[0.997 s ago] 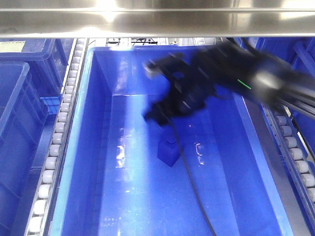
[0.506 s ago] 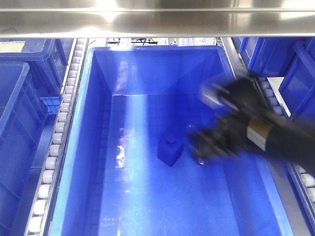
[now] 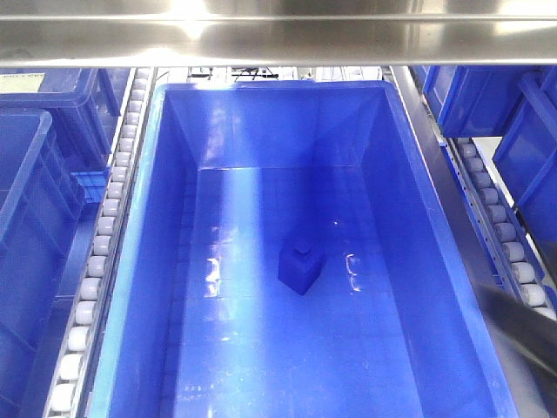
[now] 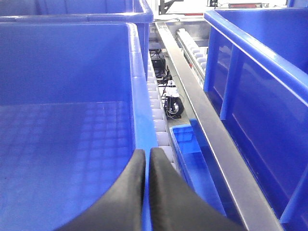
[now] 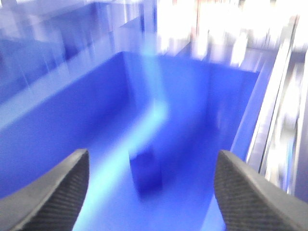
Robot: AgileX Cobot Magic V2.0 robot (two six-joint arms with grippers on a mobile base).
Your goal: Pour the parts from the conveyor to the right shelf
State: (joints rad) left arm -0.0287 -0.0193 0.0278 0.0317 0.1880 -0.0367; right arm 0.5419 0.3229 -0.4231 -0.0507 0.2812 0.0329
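Exterior front-facing view: the part (image 3: 301, 266), a glossy studded cube, rests upright on the crate (image 3: 139, 261) floor, between shelf (image 3: 96, 270) rollers. Left wrist view: left hand (image 4: 147, 159) is clenched, empty, beside another crate's wall. Right wrist view: right hand (image 5: 150, 166) is spread wide, empty, the part directly ahead below.

Warehouse: steel roller rack (image 3: 111, 218), blue crates (image 3: 139, 287).

Blurred view: blue block (image 5: 146, 171) on crate (image 5: 57, 120) floor, between wide-apart jaws (right gripper (image 5: 151, 192)).
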